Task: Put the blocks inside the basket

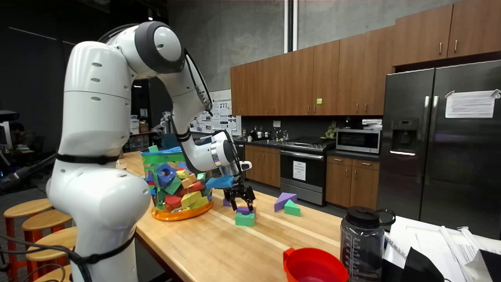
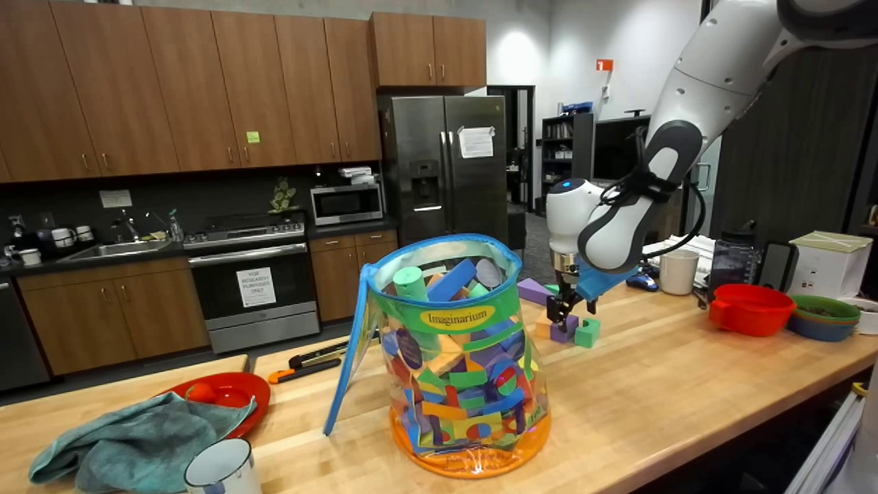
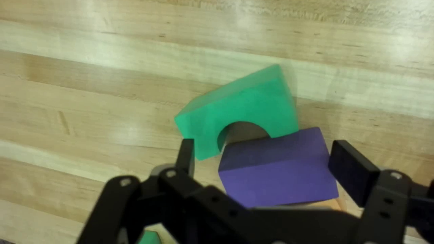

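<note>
Gripper [image 3: 266, 159]: we see its jaws well apart.
Purple block [image 3: 279, 183]: between the jaws; touching or not, we can't quite tell.
Green arch [image 3: 257, 101]: just outside the jaws, beside the purple block.
Orange block [image 2: 542, 327]: on the purple block's other side.
Purple wedge [image 1: 283, 201], green wedge [image 1: 292, 209]: farther from the jaws.
Basket [image 2: 457, 316]: upright, to one side of the jaws, full of blocks [image 2: 453, 280].

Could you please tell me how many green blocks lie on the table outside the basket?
2: an arch-shaped green block beside the purple block at the gripper, and a triangular green block beside the purple wedge. Others may be hidden.
</note>
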Robot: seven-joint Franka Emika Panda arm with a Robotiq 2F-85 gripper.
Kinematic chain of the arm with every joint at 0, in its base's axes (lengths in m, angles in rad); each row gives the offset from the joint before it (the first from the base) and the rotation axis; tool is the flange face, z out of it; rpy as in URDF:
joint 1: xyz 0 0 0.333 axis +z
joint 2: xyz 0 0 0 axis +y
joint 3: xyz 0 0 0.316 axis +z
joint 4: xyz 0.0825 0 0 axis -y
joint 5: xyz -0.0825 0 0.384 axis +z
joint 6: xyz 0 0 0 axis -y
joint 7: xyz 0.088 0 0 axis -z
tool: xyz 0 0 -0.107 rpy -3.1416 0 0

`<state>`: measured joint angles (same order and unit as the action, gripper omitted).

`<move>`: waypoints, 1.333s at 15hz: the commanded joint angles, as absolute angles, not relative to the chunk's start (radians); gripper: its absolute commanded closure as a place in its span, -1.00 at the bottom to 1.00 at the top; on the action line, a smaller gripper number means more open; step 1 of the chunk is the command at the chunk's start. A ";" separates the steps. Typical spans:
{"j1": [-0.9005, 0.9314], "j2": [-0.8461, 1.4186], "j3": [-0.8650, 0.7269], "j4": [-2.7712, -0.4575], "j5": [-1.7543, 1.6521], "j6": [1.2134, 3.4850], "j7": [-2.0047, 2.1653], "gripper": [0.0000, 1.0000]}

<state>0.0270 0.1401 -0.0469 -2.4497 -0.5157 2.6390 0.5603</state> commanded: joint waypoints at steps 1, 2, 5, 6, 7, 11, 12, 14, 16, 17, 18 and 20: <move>0.053 0.163 -0.080 -2.428 -0.562 2.646 0.609 -1.00; 0.056 0.163 -0.085 -2.425 -0.574 2.643 0.621 -1.00; 0.059 0.153 -0.098 -2.424 -0.602 2.630 0.650 -1.00; 0.054 0.150 -0.082 -2.434 -0.558 2.638 0.606 -1.00; 0.053 0.151 -0.085 -2.432 -0.566 2.637 0.616 -1.00; 0.054 0.155 -0.090 -2.427 -0.574 2.635 0.623 -1.00; 0.055 0.160 -0.091 -2.425 -0.576 2.635 0.623 -1.00; 0.060 0.163 -0.091 -2.428 -0.581 2.630 0.629 -1.00; 0.061 0.167 -0.092 -2.430 -0.580 2.617 0.629 -1.00; 0.061 0.170 -0.090 -2.431 -0.574 2.609 0.623 -1.00; 0.062 0.174 -0.088 -2.432 -0.564 2.587 0.617 -1.00; 0.067 0.193 -0.091 -2.424 -0.570 2.526 0.622 -1.00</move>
